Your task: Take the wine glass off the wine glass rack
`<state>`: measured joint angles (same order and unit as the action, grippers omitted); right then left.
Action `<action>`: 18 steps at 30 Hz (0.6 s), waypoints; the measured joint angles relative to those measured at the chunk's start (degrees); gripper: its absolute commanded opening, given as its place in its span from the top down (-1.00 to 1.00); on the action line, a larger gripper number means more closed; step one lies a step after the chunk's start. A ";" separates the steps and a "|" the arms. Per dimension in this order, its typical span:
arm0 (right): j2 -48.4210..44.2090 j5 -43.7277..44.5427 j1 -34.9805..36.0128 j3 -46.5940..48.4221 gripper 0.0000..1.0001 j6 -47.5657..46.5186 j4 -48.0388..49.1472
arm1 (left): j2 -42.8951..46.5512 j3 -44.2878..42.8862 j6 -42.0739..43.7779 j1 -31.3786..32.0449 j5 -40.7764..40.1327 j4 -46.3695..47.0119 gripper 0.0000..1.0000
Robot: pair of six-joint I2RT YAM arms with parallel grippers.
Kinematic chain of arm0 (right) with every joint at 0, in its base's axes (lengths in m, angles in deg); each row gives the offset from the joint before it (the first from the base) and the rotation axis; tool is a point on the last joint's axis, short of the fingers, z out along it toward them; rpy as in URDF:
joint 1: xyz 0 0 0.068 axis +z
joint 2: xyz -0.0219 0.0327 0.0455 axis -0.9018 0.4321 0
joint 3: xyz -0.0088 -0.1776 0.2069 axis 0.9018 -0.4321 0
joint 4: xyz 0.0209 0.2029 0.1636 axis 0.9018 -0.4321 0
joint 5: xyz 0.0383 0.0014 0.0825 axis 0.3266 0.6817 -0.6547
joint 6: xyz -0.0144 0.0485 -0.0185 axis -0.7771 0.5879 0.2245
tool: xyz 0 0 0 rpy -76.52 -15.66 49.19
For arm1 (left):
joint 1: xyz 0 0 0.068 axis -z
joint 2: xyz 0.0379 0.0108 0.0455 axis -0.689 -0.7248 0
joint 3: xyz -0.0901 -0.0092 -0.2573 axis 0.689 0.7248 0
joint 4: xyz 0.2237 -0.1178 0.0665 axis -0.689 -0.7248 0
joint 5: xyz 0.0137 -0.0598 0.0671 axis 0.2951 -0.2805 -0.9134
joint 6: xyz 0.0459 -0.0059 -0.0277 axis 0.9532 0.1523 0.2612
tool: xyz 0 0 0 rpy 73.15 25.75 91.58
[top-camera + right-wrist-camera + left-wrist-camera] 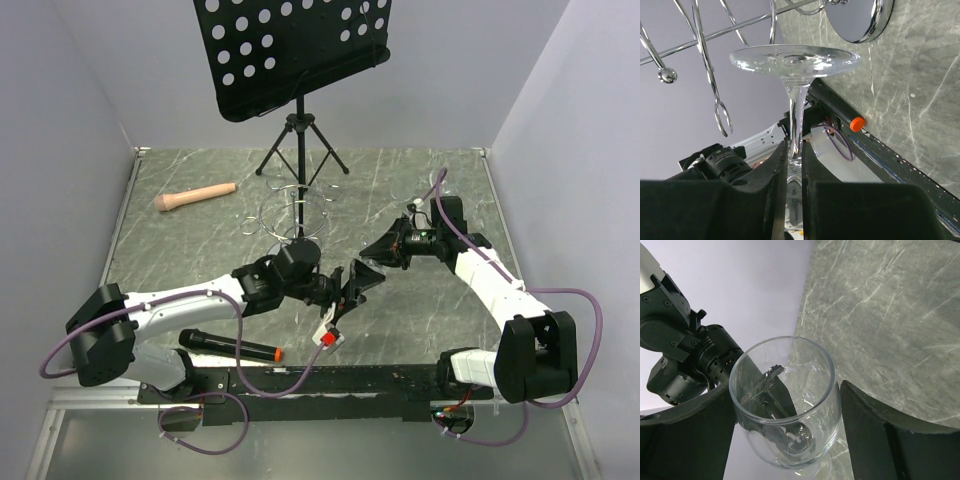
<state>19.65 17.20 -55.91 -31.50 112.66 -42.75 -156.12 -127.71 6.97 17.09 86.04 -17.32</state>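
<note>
Wine glass point(795, 65) stem pinched in right gripper point(794, 150), bowl btwn spread left gripper point(785, 390) fingers point(875, 435) (contact unclear)

Left end effector point(786, 407) spread wide — right end effector point(794, 152) pinched narrow.

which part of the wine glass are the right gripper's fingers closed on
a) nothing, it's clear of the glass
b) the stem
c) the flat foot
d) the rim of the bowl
b: in the right wrist view the right gripper has both fingers pressed against the thin stem of the wine glass, and the flat foot sits free above the fingertips.
</note>
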 measured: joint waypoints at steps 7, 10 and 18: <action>-0.17 -0.04 -1.07 0.44 -0.13 -1.18 -0.76 | -1.29 -2.36 -2.25 0.24 -0.20 -1.40 -0.39; -0.50 -0.04 -3.50 2.47 -0.24 -2.60 -2.36 | -1.51 -3.91 -4.83 0.39 -1.07 -1.11 -0.37; -2.95 2.45 -10.67 8.37 -1.00 -7.87 -6.05 | -1.51 -8.66 -19.96 2.45 -2.91 1.66 -0.35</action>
<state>16.70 19.65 -66.57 -23.13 104.79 -48.80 -157.63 -136.36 -12.98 19.54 83.14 -15.66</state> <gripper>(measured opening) 0.972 0.778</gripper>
